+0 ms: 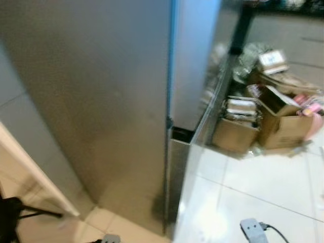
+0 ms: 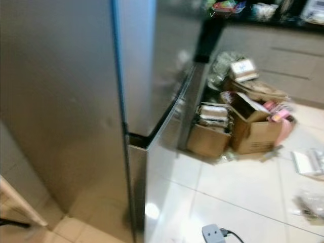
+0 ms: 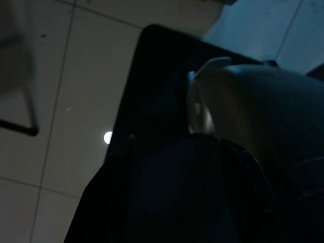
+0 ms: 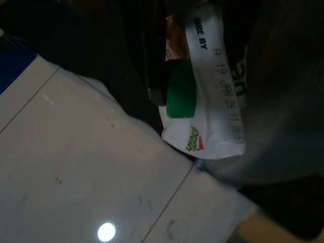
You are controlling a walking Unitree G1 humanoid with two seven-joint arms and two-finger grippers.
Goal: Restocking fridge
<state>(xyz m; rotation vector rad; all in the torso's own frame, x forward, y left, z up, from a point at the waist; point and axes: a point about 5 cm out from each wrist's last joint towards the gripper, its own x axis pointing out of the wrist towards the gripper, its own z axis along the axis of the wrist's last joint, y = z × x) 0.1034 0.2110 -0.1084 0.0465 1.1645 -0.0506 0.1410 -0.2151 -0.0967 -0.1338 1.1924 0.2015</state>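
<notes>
Right pincer (image 4: 167, 76) hanging low over the white floor tiles (image 4: 76, 172), closed on a milk carton (image 4: 212, 101) with a green cap (image 4: 181, 91) and a "USE BY" date strip. Left pincer (image 3: 202, 152) down in the dark beside the tiles; open or closed, cannot tell.

Big silver fridge (image 1: 101, 101) straight ahead at 12 o'clock, both doors closed, dark gap (image 1: 180, 134) between upper and lower door. Cardboard boxes (image 1: 253, 126) full of things piled at 2 o'clock, touching each other, near the fridge's side. White block with a cord on my own right arm at 5 o'clock. Dark counter (image 2: 263, 15) far back at 1 o'clock. Open shiny floor between fridge and boxes.
</notes>
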